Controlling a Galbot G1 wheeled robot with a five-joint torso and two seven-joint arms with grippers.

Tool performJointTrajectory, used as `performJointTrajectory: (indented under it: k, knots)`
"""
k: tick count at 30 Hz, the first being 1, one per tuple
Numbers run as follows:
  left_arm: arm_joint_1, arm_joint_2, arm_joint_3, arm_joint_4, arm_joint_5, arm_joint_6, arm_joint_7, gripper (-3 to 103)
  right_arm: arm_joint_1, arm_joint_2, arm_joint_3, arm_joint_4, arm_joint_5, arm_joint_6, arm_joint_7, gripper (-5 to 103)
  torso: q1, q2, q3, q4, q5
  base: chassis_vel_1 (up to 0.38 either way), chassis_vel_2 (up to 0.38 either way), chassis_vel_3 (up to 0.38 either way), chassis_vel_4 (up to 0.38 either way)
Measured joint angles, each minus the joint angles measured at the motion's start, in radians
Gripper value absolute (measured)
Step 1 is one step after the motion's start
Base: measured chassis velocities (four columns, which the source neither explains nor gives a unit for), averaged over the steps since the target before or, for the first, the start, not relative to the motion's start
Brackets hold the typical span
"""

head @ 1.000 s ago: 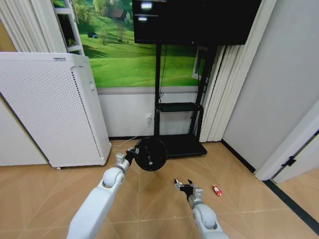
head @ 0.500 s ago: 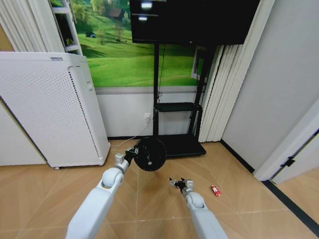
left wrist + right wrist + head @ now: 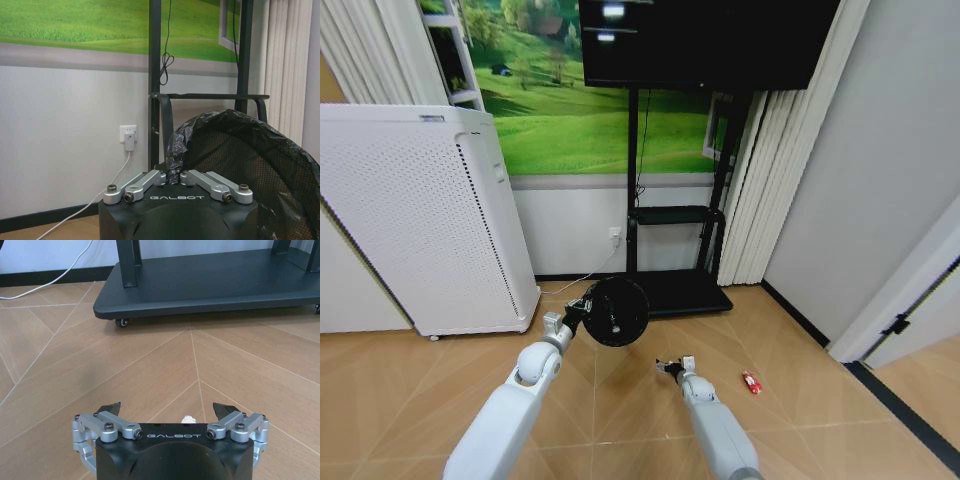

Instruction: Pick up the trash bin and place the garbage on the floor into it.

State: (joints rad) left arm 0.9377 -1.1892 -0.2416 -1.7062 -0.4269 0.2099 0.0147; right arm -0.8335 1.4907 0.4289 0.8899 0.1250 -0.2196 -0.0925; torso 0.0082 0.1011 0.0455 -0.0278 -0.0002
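You've got the trash bin (image 3: 614, 311) up off the floor (image 3: 800, 400) right now, held out in front of you by the left gripper (image 3: 576, 310), its round open mouth facing your head camera. From the left wrist camera the left gripper (image 3: 173, 179) has its fingers pinched tight together on the bin's rim, clamping a fold of the black plastic liner (image 3: 210, 127) that lines the dark mesh wall of the trash bin (image 3: 250, 170). The liner is crinkled and glossy, draped over the rim. The bin hangs in the air just in front of the black wheeled TV stand (image 3: 675, 285), to the right of the white perforated cabinet (image 3: 420, 220).

Your right gripper (image 3: 672, 365) is low over the herringbone parquet, reaching forward. On the right wrist camera the right gripper (image 3: 167, 410) has its jaws spread wide with nothing between them, and a tiny white scrap (image 3: 188, 418) peeks out on the floor (image 3: 150, 365) right at its front edge; you can't tell what it is. The stand's base (image 3: 210, 282) lies ahead of it.

A small red packet (image 3: 751, 382) lies flat on the wood to the right of that gripper, apart from it.
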Motion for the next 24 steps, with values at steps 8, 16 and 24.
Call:
performJointTrajectory:
  k: [8, 16, 24]
  knots:
    - [0.012, -0.007, -0.001, -0.009, 0.006, 0.000, 0.001, 7, -0.029, -0.003, -0.001, 0.019, 0.005, 0.036, -0.012, 100, 0.000, 0.000, 0.000, 0.0000, 0.0004, 0.000, 0.000, 0.000, 0.000]
    - [0.032, -0.013, -0.016, -0.014, 0.030, -0.007, 0.010, 7, -0.039, -0.016, 0.006, 0.031, -0.006, 0.046, -0.041, 100, 0.000, 0.000, 0.000, 0.0001, 0.0003, 0.000, 0.000, 0.000, 0.000]
    - [0.036, -0.017, -0.021, -0.016, 0.031, -0.009, 0.012, 7, -0.049, -0.015, 0.006, 0.033, -0.009, 0.047, -0.043, 100, 0.000, 0.000, 0.000, 0.0001, 0.0002, -0.014, 0.043, 0.018, -0.038]
